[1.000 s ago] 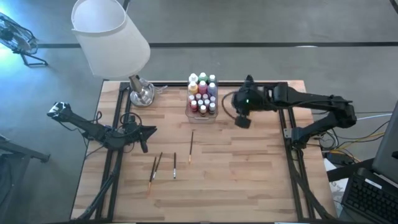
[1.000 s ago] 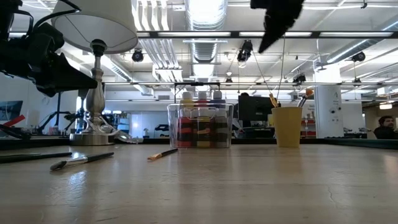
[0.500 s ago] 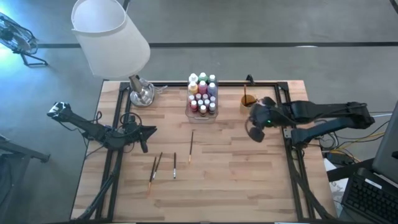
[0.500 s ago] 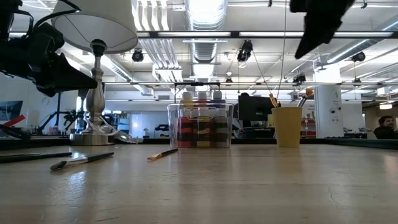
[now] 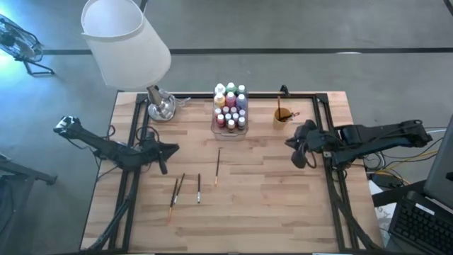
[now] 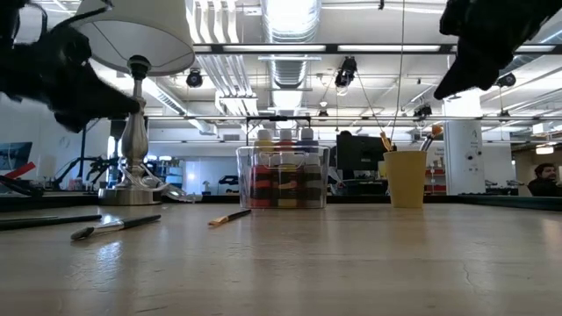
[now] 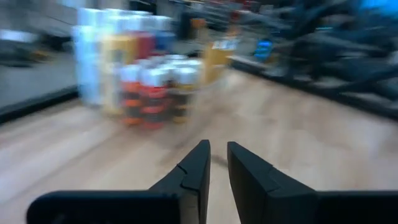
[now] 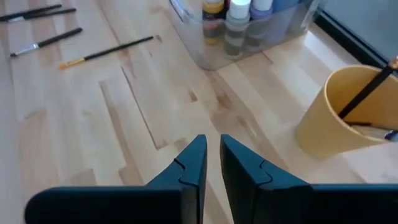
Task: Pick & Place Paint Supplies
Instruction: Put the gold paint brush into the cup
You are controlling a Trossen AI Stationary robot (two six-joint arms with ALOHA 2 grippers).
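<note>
- The left gripper (image 5: 164, 167) hangs over the worktop's left edge, fingers nearly together with a thin gap, gripping nothing.
- Four paintbrushes (image 5: 198, 188) lie loose on the worktop's middle, toward the front edge; one (image 8: 106, 51) lies nearest the clear box (image 5: 231, 128).
- The paint bottles (image 5: 230, 108) stand packed inside that box at the back edge.
- The right gripper (image 5: 299, 157) has pulled back from the orange cup (image 5: 282, 115) toward the right edge, fingers almost closed and empty; the cup holds brushes, so a drop seems just done.
- A lamp (image 5: 126, 42) stands at the back left corner; nothing blocks the loose brushes.
</note>
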